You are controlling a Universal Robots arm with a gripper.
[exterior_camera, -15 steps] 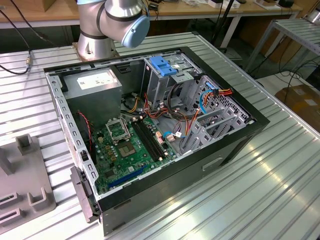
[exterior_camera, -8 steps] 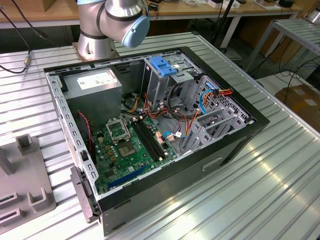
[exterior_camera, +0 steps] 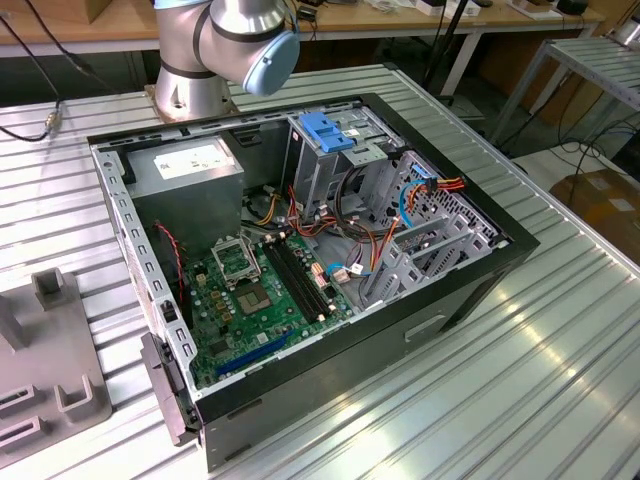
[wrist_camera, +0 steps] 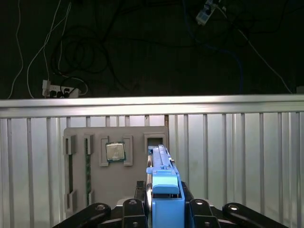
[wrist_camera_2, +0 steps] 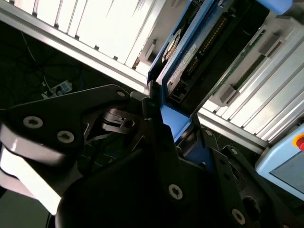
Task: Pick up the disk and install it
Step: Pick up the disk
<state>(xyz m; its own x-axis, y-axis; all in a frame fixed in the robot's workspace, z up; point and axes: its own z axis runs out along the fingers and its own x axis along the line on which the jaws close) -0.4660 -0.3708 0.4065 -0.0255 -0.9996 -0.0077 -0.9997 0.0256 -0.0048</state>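
Note:
The disk (wrist_camera: 161,164) appears edge-on in the first wrist view, a thin dark slab in a bright blue carrier frame. It runs from my gripper (wrist_camera: 166,205) toward a slot in a grey fixture plate (wrist_camera: 137,185). I cannot tell whether its far end still sits in that slot. In the second wrist view the disk (wrist_camera_2: 190,52) shows its pale label and connector edge. There the black fingers of my gripper (wrist_camera_2: 173,121) press on the blue carrier from both sides. The gripper is shut on the disk.
An open computer case (exterior_camera: 480,270) lies on the slatted metal table (exterior_camera: 540,380), with a blue bracket (exterior_camera: 325,130) on its silver drive cage. The arm's base (exterior_camera: 190,85) stands behind it. The fixture (exterior_camera: 50,370) also holds a processor (wrist_camera: 115,151) and a memory stick (wrist_camera: 87,166).

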